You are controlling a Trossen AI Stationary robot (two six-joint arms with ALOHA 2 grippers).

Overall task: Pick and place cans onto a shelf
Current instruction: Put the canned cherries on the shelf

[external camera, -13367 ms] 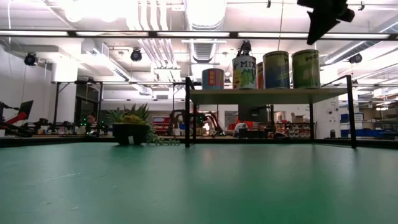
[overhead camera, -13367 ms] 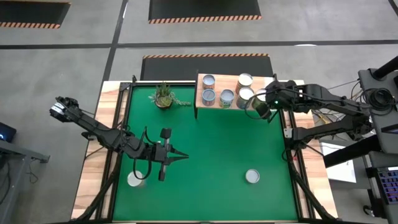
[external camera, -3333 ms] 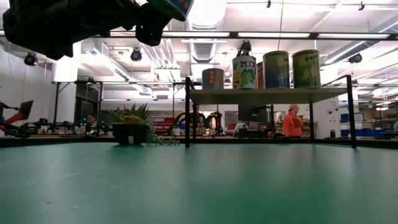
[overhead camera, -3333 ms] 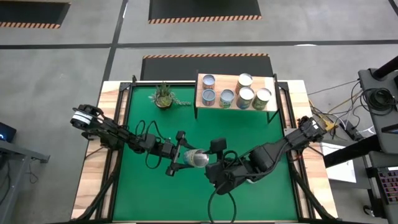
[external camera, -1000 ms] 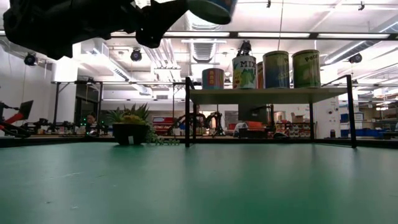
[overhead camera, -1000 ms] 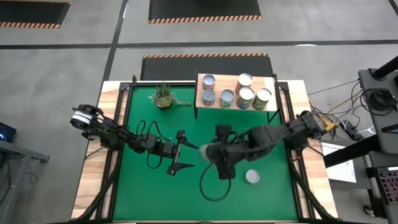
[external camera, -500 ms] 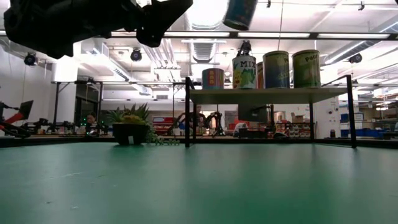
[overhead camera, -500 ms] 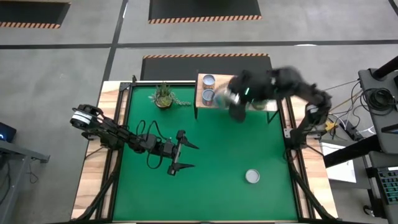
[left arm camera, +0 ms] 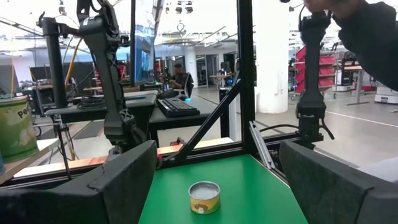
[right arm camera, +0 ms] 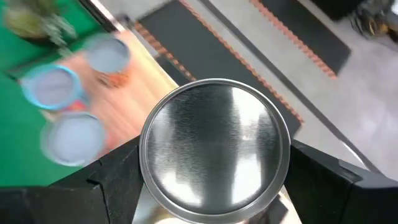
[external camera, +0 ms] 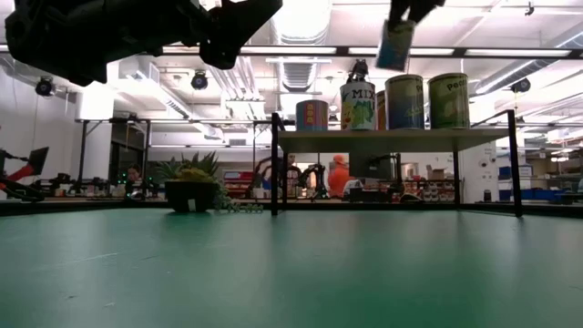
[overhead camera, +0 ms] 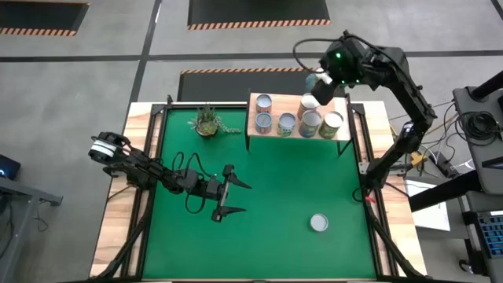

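Observation:
Several cans stand on the shelf (overhead camera: 297, 126) at the table's far right, among them one at the left (overhead camera: 264, 101) and a green one (external camera: 448, 98). One more can (overhead camera: 318, 223) stands on the green mat near the right front, also seen in the left wrist view (left arm camera: 204, 197). High over the shelf's far edge, my right gripper (overhead camera: 321, 86) is shut on a can (external camera: 394, 42). My left gripper (overhead camera: 230, 198) hovers open over the mat's middle left, pointing at the lone can. My right gripper pinches the can's curved sides (right arm camera: 148, 163) between its two fingers (right arm camera: 118, 171), the silver top (right arm camera: 214, 140) facing the wrist. The fingers slant down from above. The can hangs slightly tilted below them, clear of the shelf and above the other cans.
A small potted plant (overhead camera: 207, 120) stands at the mat's far left, next to the shelf. Black frame rails (overhead camera: 364, 169) run along the table's sides. A person (external camera: 338, 175) stands in the room behind. Bare mat (overhead camera: 283, 181) lies between the shelf and the lone can.
My right gripper has swung from over the mat's middle toward the far right edge and upward, turning as it went, carrying the can to above the shelf's far edge. The can stays in its hold.

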